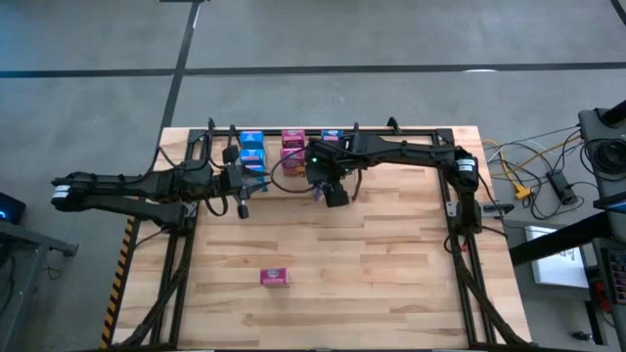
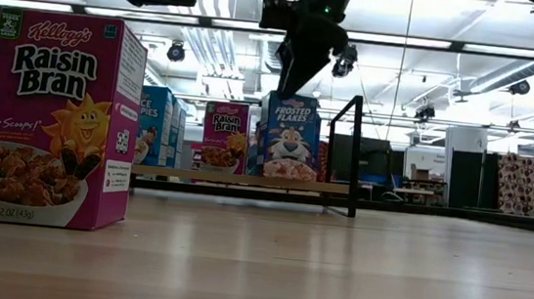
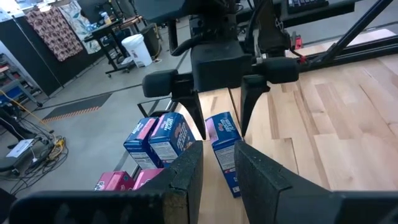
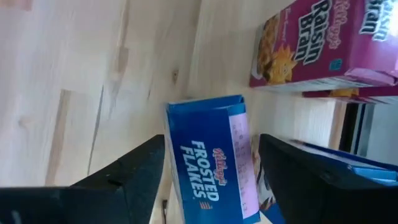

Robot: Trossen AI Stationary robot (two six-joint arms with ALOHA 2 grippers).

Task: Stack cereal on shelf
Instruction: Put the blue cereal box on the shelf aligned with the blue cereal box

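Observation:
A blue Frosted Flakes box (image 4: 211, 162) stands upright on the shelf's pale panel, at its front edge. My right gripper (image 1: 328, 188) hangs over it, open, with one finger on each side of the box's top (image 3: 222, 124). I see no finger touching it. My left gripper (image 3: 219, 180) is slightly open and empty to the left of that box, higher than it (image 1: 242, 200). More blue and pink boxes (image 1: 252, 147) (image 1: 291, 145) stand on the shelf's pale panel (image 2: 244, 179). One pink Raisin Bran box (image 1: 274, 278) lies alone near the table's front.
In the low view the lone pink box (image 2: 54, 119) fills the near left. Black arm-support frames (image 1: 469, 264) run along both table sides. Open wood lies between the shelf and the lone box. Cables and gear (image 1: 548, 181) lie off the table's right.

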